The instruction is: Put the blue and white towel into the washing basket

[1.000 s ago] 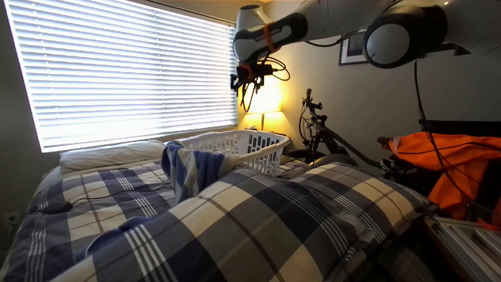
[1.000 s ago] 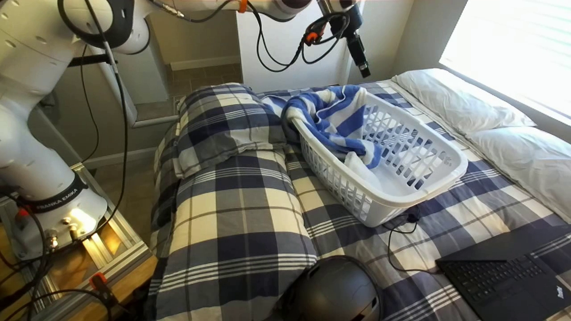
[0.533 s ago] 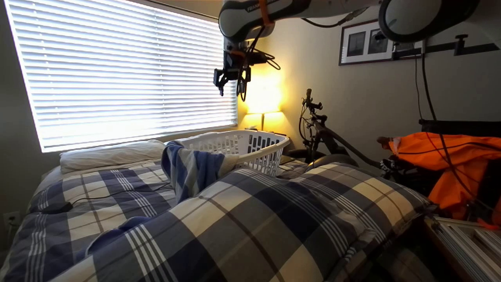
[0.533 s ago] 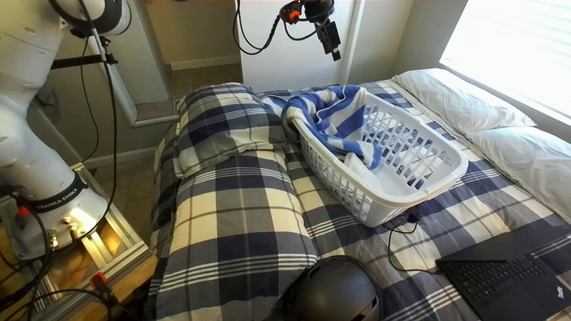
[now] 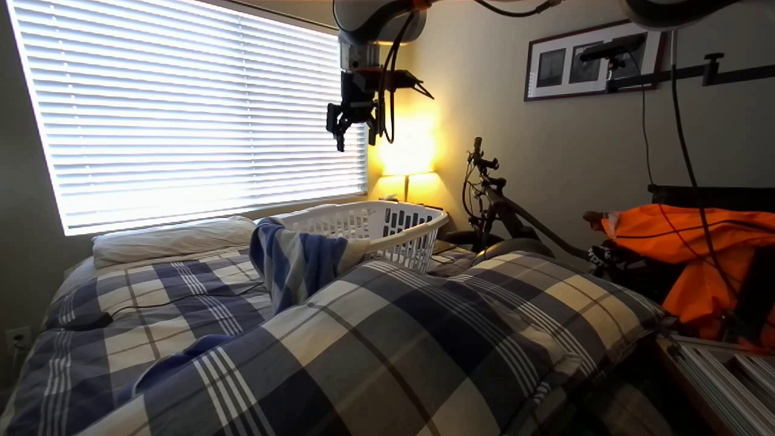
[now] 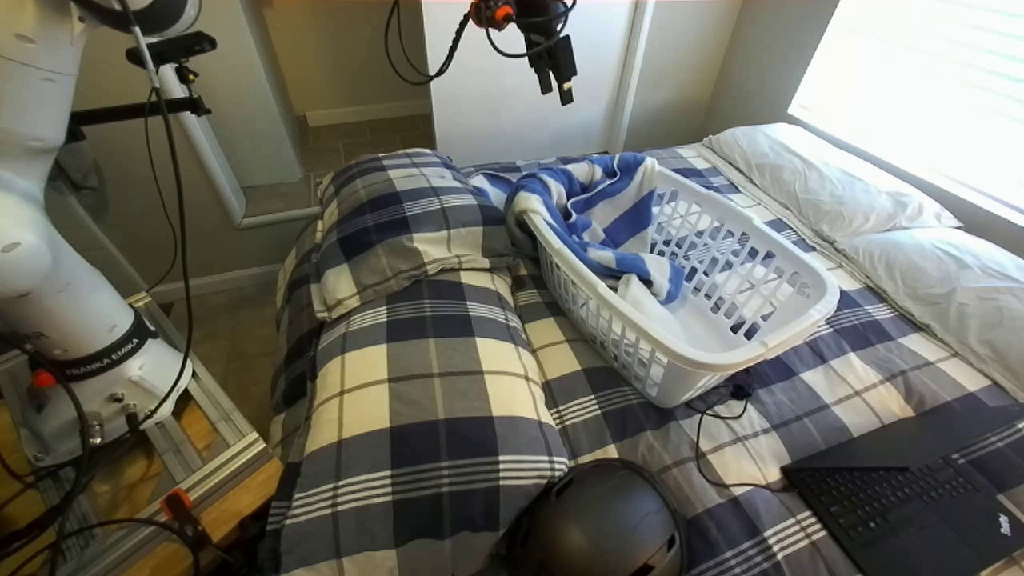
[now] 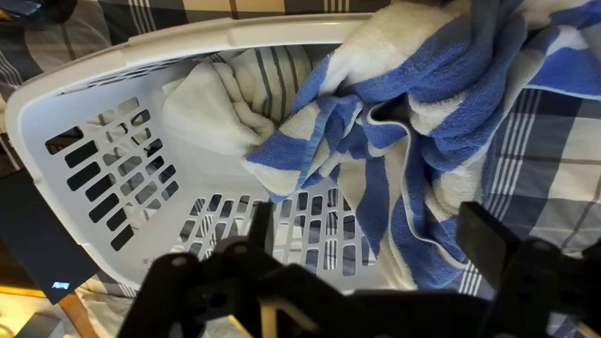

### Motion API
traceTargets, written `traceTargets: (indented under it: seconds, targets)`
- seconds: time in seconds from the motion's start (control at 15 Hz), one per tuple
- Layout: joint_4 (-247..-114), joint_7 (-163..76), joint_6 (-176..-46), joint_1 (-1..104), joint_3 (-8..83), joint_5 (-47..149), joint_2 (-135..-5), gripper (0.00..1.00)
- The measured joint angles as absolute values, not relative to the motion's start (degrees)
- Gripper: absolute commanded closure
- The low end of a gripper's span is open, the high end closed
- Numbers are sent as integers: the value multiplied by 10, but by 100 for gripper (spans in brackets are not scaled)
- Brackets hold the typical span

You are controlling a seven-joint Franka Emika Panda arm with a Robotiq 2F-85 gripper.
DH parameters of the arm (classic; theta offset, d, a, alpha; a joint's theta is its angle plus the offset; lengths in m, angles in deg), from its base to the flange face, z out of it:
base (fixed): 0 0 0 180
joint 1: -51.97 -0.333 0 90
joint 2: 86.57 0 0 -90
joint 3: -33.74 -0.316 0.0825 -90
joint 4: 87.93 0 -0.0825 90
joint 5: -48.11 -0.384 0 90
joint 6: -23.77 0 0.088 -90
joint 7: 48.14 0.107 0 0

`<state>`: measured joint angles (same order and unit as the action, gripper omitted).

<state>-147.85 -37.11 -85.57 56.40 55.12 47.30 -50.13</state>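
Draping over one end of the basket [image 6: 680, 376]: towel [image 6: 608, 224], blue and white stripes, bunched across the rim; one part hangs inside, another hangs outside. Basket: white plastic, slotted sides, upright on the bed [image 6: 768, 504]. Inside it, next to the towel: cloth [image 7: 206, 117], pale, with dark stripes. Overhead: fingers [image 7: 486, 239], spread wide apart, pointing down, well clear of the towel and basket beneath. Close by, on the bed: bedding [image 6: 432, 352], navy, grey and cream plaid, heaped alongside the basket. Beside the bedding: helmet [image 6: 604, 520], dark, cut off by the edge of view. Also on the bed: laptop [image 6: 928, 496], black, keyboard showing; two pillows [image 6: 824, 176], white, lying below the blinds [image 5: 194, 115]. Across the bedding from the basket: arm [image 6: 64, 304], white. Farther off, in an exterior view: lamp [image 5: 410, 148], lit; bike [image 5: 508, 209], partly hidden; orange fabric [image 5: 696, 236]; picture [image 5: 567, 68], framed.
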Motion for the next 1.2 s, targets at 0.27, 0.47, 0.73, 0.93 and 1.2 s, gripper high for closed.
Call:
traceTargets:
  seconds: [0.27,0.47,0.73,0.93,1.2]
  targets:
    - [-1480,-373,-856,564,551,473,-501,0]
    - [-1481,-378,-856,559,547,474,-499,0]
    - [-1513,-356,-807,520,522,474,-493,0]
    - [-1552,-255,-789,478,525,477,-478,0]
    - [-1595,-106,-832,471,512,504,-450,0]
